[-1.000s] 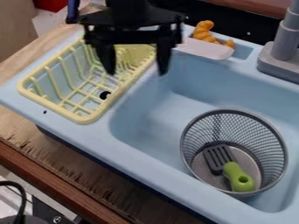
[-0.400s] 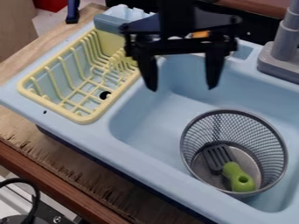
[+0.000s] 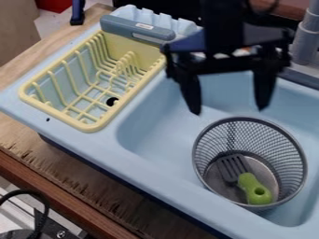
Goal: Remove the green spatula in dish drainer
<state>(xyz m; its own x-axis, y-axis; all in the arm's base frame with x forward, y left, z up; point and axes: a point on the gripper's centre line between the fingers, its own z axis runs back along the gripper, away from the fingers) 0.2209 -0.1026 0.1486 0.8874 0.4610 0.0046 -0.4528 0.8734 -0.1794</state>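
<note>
My gripper (image 3: 229, 111) hangs over the back part of the blue sink, open, with nothing between its fingers. In front of and below it, a round wire mesh basket (image 3: 289, 154) stands in the sink. The green spatula (image 3: 254, 188) lies inside that basket, its dark slotted head toward the back left and its green handle toward the front right. At the left, the yellow dish drainer (image 3: 87, 125) sits on the sink's ledge, with no spatula in it.
A grey-blue block (image 3: 137, 29) stands behind the drainer. The grey faucet (image 3: 305, 42) rises at the back right. The sink's front rim (image 3: 168, 196) runs diagonally above a wooden counter edge (image 3: 74, 196).
The open gripper has moved right and somewhat toward the front, from over the drainer's edge to over the sink. Drainer, basket and spatula have stayed in place.
</note>
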